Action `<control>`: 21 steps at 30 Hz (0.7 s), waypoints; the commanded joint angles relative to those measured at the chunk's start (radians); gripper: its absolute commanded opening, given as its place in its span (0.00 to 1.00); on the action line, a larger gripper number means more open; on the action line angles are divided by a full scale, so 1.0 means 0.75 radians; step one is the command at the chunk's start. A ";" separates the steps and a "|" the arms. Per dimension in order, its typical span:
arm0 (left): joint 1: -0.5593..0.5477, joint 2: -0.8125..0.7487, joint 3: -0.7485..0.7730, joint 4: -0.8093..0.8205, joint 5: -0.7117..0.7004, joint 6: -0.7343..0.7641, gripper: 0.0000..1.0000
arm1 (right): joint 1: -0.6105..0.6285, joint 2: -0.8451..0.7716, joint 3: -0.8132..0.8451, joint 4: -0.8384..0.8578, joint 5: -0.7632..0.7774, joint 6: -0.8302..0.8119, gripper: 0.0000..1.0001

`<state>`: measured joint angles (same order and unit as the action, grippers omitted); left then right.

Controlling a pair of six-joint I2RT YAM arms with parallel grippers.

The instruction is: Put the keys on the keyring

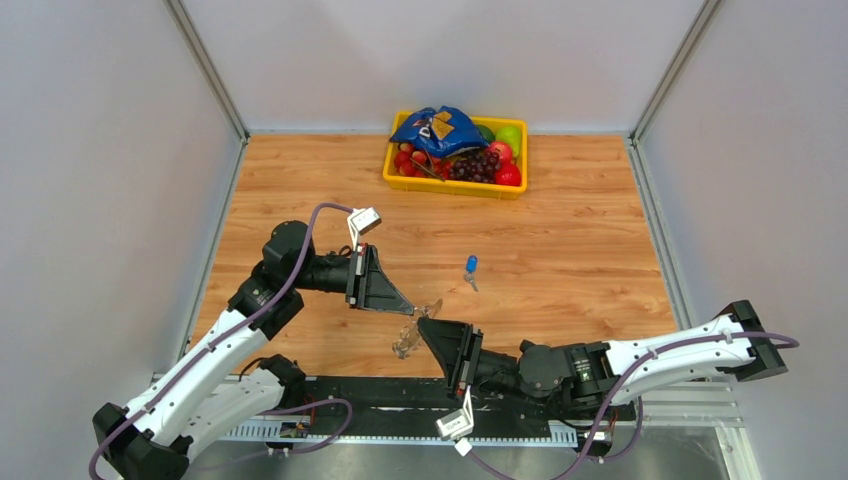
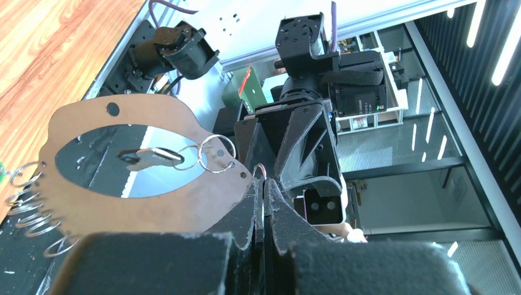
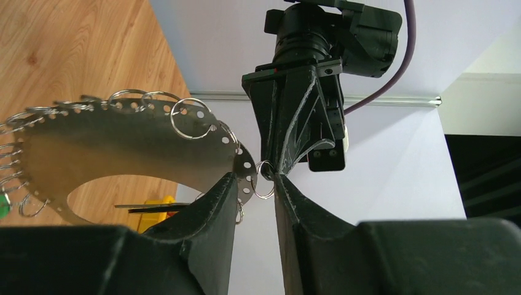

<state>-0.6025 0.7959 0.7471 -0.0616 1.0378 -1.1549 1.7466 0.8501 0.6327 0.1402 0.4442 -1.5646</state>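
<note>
The keyring (image 1: 408,338) is a flat grey metal plate fringed with small split rings, held in the air between my two grippers. My left gripper (image 1: 406,304) is shut on one small ring at the plate's end; its fingers (image 2: 249,209) are pressed together with the ring's tip showing above them. The plate (image 2: 141,196) carries a silver key (image 2: 150,157) on a ring. My right gripper (image 3: 255,184) is open, with the plate's end (image 3: 244,165) and that small ring between its fingers. A blue-headed key (image 1: 470,266) lies on the table beyond the grippers.
A yellow tray (image 1: 450,187) of fruit and a blue bag stands at the back of the wooden table. Grey walls close in the left, right and back sides. A green key head (image 3: 3,206) hangs at the plate's far edge.
</note>
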 commanded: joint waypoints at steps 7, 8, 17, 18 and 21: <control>-0.011 0.001 0.037 0.110 0.052 0.010 0.00 | 0.009 0.012 0.083 0.052 0.037 -0.053 0.31; -0.017 0.001 0.038 0.111 0.053 0.012 0.00 | 0.007 0.013 0.084 0.052 0.043 -0.051 0.31; -0.075 -0.025 0.039 0.090 0.049 0.046 0.00 | 0.007 0.034 0.092 0.052 0.084 -0.075 0.28; -0.077 -0.028 0.039 0.089 0.049 0.051 0.00 | 0.007 0.036 0.094 0.052 0.082 -0.076 0.27; -0.082 -0.028 0.035 0.088 0.048 0.057 0.00 | 0.007 0.044 0.098 0.052 0.080 -0.074 0.22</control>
<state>-0.6483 0.7944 0.7471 -0.0330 1.0592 -1.1336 1.7481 0.8761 0.6579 0.1402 0.4744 -1.5944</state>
